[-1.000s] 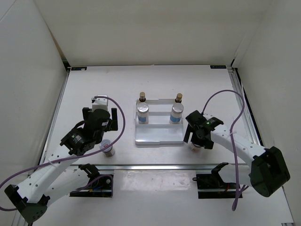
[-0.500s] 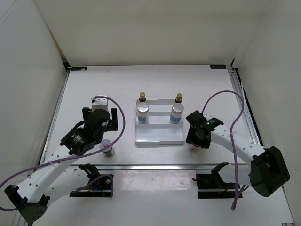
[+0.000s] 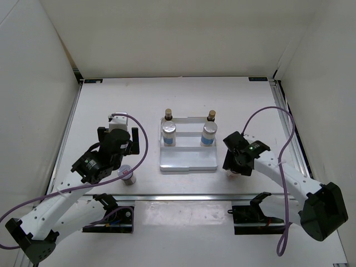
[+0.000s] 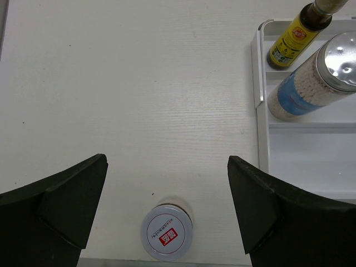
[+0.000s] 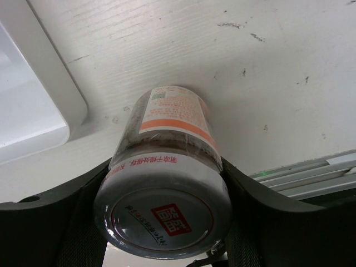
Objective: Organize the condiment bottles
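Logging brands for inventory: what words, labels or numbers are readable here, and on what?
Nothing reads clearly.
Right jar: red square logo and red lettering on lid, small print on side label; all too blurred.
Left jar: red lid logo, too small.
Brown bottle: yellow label print, too small.
Cylinder: blue label, no legible text.

Glossy jar [image 5: 168,125], matt grained table [image 5: 278,67]

Open worktop [image 3: 111,100] is seen left of the tray [image 3: 187,162], whose back rows are blocked by four bottles [image 3: 168,134], the front row bare. One jar [image 4: 166,232] is framed between the spread left fingers [image 4: 61,206]; a second jar [image 5: 167,183] is clamped by the right fingers [image 5: 50,225] beside the tray's corner.
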Available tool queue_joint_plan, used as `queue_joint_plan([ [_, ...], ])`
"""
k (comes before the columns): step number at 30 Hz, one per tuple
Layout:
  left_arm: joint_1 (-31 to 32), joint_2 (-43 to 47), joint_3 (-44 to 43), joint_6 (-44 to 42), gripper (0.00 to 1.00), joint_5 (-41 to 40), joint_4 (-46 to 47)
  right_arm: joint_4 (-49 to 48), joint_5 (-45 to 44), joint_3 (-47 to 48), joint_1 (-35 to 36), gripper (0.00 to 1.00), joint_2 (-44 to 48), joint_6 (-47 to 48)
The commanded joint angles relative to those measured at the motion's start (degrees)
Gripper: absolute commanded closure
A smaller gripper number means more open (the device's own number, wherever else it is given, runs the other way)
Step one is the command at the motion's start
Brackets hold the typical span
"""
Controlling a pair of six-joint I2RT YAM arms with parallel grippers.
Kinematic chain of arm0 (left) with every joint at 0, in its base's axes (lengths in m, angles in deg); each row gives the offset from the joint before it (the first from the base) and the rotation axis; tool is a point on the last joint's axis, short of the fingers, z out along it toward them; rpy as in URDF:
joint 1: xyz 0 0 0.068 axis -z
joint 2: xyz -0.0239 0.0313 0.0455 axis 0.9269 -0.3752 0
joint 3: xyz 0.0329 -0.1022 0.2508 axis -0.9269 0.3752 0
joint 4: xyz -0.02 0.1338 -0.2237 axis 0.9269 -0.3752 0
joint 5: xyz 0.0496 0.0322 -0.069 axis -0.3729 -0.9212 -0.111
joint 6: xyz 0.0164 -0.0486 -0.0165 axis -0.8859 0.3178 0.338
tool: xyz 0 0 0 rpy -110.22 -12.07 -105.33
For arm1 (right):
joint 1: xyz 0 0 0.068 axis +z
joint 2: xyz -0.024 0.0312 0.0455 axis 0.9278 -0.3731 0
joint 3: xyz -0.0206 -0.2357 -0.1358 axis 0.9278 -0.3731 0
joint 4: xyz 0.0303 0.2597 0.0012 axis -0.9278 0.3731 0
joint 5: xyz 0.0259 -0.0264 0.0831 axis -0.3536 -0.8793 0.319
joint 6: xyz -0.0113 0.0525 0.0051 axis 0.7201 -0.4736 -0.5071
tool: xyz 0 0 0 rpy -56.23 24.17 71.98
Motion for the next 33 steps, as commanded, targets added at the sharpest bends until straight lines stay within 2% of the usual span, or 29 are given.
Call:
queue_joint_plan([
  [1, -0.2, 0.7, -0.7, 0.4, 0.0, -1.2, -0.1, 2.1, -3.0, 3.8, -0.2, 0.99, 2.3, 0.1],
  [4, -0.2, 0.7, -0.7, 0.4, 0.0, -1.2, -0.1, 2.1, -3.0, 4.9, 0.3, 0.99, 3.7, 1.4],
  [12, -0.2, 0.7, -0.7, 0.4, 0.0, -1.2, -0.1, 0.9, -7.6, 10.7, 7.2, 1.0, 6.0, 5.2],
  [24, -0.2, 0.7, -0.7, -0.1, 0.0, -1.2, -0.1, -6.0, -9.3, 16.8, 15.5, 1.0, -7.5, 6.9],
  [33, -0.2, 0.7, -0.7, -0.1, 0.0, -1.7, -0.1, -10.9, -9.9, 17.3, 17.6, 1.0, -11.1, 8.0],
])
